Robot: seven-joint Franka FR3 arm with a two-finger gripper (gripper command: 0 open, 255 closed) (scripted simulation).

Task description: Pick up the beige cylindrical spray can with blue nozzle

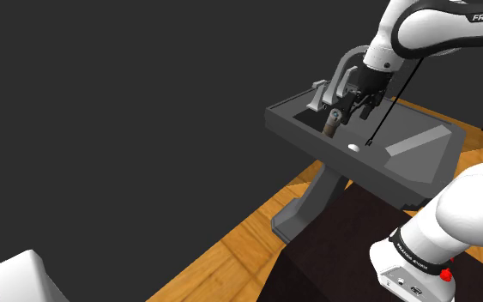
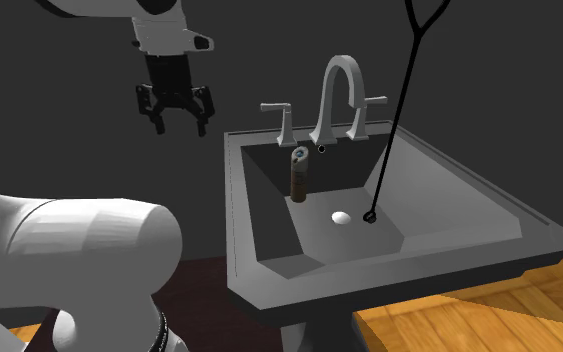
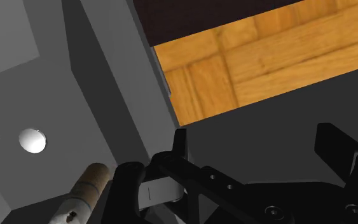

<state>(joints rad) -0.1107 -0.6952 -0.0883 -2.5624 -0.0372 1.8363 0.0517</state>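
Observation:
The spray can (image 2: 299,172) is a brownish cylinder with a darker band and a pale bluish top. It stands upright in the grey sink basin (image 2: 269,215), close to the back wall below the faucet (image 2: 339,92). In the shoulder view the can (image 1: 331,123) sits just beside the hand. My black gripper (image 2: 174,115) hangs open above the sink's rim, on the second exterior view's left, higher than the can, with nothing between its fingers. In the wrist view the gripper (image 3: 257,137) is open and the can (image 3: 85,194) lies outside the fingers, past one finger (image 3: 180,143).
The sink (image 1: 419,163) rests on a grey pedestal (image 1: 312,206) over a wooden floor (image 1: 231,249). A white drain (image 2: 341,216) marks the basin bottom. A thin black cable (image 2: 399,110) hangs into the basin. Two lever handles (image 2: 281,110) flank the faucet. Dark walls stand behind.

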